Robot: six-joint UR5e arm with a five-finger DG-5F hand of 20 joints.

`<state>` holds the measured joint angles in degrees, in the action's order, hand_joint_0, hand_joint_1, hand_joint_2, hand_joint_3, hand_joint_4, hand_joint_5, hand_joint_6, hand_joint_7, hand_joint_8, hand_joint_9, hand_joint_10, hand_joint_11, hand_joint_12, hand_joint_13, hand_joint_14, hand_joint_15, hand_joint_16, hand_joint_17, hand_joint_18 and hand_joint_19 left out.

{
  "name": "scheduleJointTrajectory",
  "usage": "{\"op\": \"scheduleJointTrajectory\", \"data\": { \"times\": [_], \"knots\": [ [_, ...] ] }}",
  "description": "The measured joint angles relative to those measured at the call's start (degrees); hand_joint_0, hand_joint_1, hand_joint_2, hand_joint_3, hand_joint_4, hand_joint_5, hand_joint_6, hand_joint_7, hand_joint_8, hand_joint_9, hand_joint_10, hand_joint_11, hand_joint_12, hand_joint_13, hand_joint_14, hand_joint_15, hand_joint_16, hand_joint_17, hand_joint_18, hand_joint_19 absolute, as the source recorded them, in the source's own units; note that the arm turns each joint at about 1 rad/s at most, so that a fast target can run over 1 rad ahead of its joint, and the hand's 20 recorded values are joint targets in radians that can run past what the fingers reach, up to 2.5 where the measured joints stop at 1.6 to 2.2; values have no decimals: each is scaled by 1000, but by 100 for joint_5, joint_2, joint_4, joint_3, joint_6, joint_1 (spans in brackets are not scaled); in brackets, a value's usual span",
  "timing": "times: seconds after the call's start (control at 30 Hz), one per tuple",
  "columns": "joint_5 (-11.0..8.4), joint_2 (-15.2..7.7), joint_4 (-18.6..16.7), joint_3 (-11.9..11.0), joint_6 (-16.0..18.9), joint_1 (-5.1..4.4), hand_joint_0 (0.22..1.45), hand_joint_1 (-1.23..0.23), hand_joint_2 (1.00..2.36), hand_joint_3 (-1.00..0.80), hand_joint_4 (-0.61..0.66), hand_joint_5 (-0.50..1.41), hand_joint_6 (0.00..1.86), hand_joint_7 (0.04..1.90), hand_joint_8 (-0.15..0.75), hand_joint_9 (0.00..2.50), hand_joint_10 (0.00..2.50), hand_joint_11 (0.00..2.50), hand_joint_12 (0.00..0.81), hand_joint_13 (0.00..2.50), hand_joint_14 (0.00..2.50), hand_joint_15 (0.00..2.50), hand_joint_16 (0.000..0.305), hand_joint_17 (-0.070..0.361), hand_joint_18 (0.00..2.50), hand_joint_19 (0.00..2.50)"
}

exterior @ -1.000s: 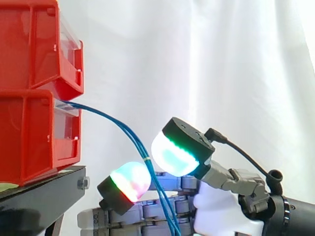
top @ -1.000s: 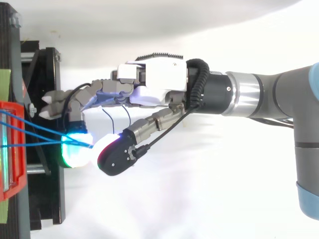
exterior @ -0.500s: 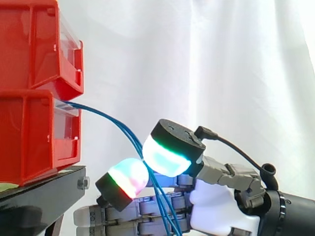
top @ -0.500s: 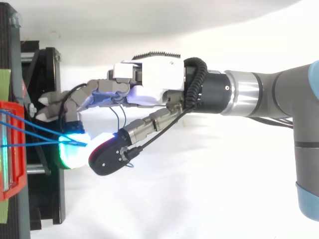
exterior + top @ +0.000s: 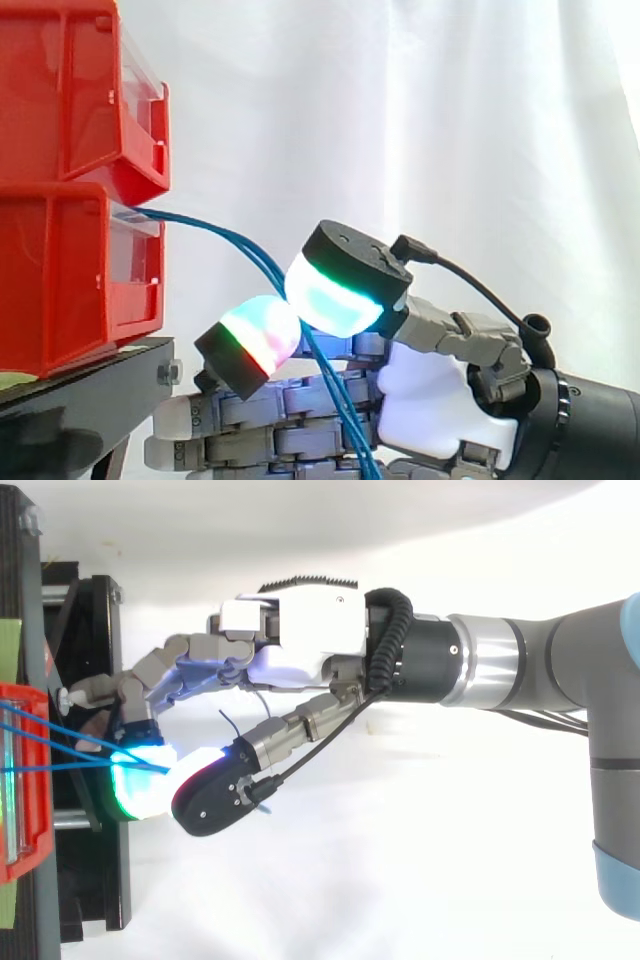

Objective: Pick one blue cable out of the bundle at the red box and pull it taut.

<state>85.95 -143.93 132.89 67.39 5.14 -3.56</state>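
Where fingers [image 5: 262, 340] pinch, thin blue cables [image 5: 205, 224] arc from red box [image 5: 60, 270].

A white curtain [image 5: 450, 130] hangs in soft folds across the whole back. At the lower left a black stand [image 5: 90, 405] juts out, with a small bolt [image 5: 170, 373] at its end and a green scrap [image 5: 12, 380] on top.
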Motion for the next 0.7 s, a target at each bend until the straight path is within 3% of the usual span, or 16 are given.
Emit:
{"op": "scheduleJointTrajectory", "data": {
  "times": [0.23,0.7],
  "knots": [
    [110,3,44,-38,4,51,566,-747,1003,-441,198,-143,897,1006,348,481,5,264,377,205,3,112,60,135,77,59],
    [141,5,53,-48,4,90,586,-634,1008,-370,172,-129,883,1055,353,532,5,263,369,211,3,109,59,132,81,83]
  ]
}}
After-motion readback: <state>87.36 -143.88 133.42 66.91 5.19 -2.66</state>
